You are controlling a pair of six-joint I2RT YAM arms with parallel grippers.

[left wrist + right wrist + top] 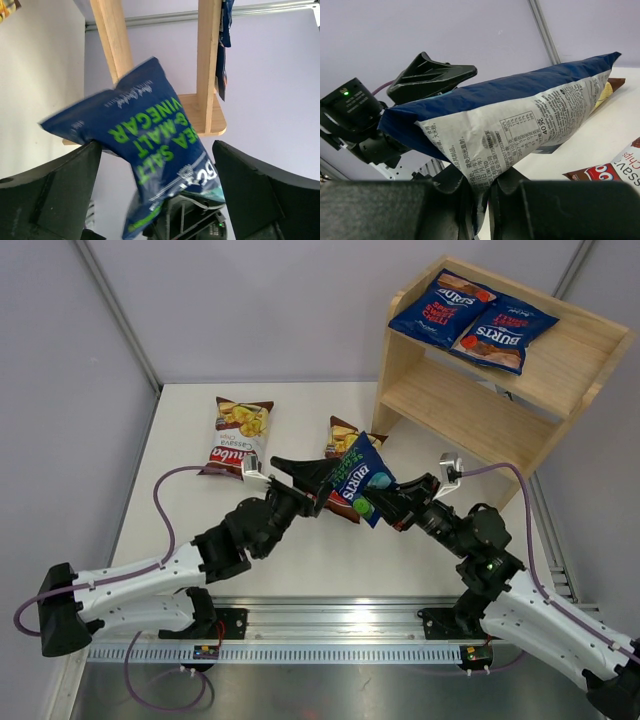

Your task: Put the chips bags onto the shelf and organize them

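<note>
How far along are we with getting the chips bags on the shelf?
Done: two red-accented Burts bags lie on the top tier of the shelf. In hand: the green Burts bag is pinched in the right pincer, off the table, with the left pincer open around it. Left: that bag and two Chuba bags on the table.

The left arm [200, 555] and right arm [490, 560] angle inward, meeting at the blue bag [358, 480]. The right fingers [450, 200] pinch the bag's bottom edge; the left fingers [65, 185] stand spread wide, one either side of it.
</note>
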